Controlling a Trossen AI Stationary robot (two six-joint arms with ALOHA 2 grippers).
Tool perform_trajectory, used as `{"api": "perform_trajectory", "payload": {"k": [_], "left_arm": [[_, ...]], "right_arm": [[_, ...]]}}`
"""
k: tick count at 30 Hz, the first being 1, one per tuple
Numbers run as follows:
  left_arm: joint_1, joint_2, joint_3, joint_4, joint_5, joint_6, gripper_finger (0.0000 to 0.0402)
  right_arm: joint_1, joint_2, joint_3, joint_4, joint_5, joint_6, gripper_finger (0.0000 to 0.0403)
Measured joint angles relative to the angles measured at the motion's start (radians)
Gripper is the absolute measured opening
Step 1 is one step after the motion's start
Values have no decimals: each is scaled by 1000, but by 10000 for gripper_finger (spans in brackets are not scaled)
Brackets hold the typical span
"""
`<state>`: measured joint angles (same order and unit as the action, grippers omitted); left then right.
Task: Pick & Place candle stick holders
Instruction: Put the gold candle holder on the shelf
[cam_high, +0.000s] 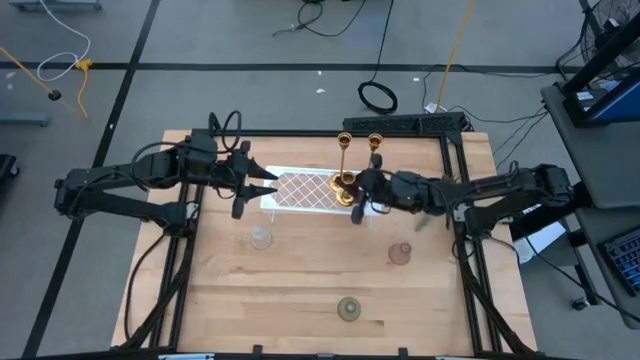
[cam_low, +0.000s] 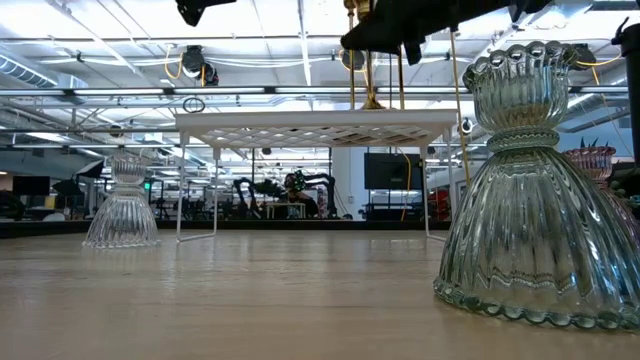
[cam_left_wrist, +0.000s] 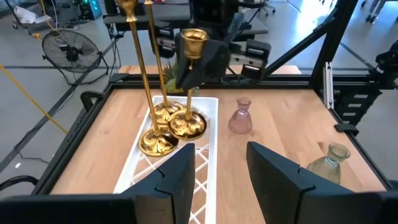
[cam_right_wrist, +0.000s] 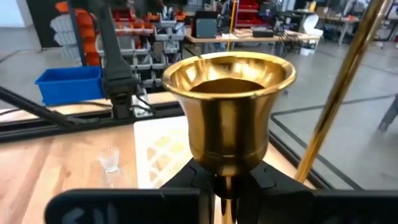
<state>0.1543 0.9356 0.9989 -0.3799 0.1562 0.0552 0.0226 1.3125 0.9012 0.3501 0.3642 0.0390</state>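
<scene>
**Candle holders: a brass one held at the tray's right end**

Candle holders are spread over my wooden bench (cam_high: 300, 290). Three gold brass ones crowd the right end of the white lattice tray (cam_high: 300, 190): two tall slim ones (cam_high: 345, 150) and a shorter one (cam_left_wrist: 189, 81). My right gripper (cam_high: 362, 195) has its jaws closed on the stem of the shorter holder, just under its cup. Whether its base is resting on the tray or just above it, I cannot tell.

My left gripper (cam_high: 262, 185) hangs over the tray's left end, jaws open and holding nothing.

Three glass holders stand on the bare bench, well apart: a clear one (cam_high: 261, 238), a pink one (cam_high: 400, 253) and a green one (cam_high: 348, 308) near the front edge.

To do this step well, I judge the holder should be kept upright and moved slowly, since its round base sits touching or almost touching the tall ones' bases and could tip them.

I can read no labels or writing anywhere.
</scene>
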Motion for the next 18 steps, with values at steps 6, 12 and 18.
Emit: {"api": "perform_trajectory", "payload": {"k": [6,12,18], "left_arm": [[0,0,0,0,0,1,152],[0,0,0,0,-1,1,152],[0,0,0,3,-1,1,152]], "right_arm": [[7,1,0,-17,-1,21,17],[7,1,-16,-35,1,48,31],[7,-3,-49,-10,1,46,19]]}}
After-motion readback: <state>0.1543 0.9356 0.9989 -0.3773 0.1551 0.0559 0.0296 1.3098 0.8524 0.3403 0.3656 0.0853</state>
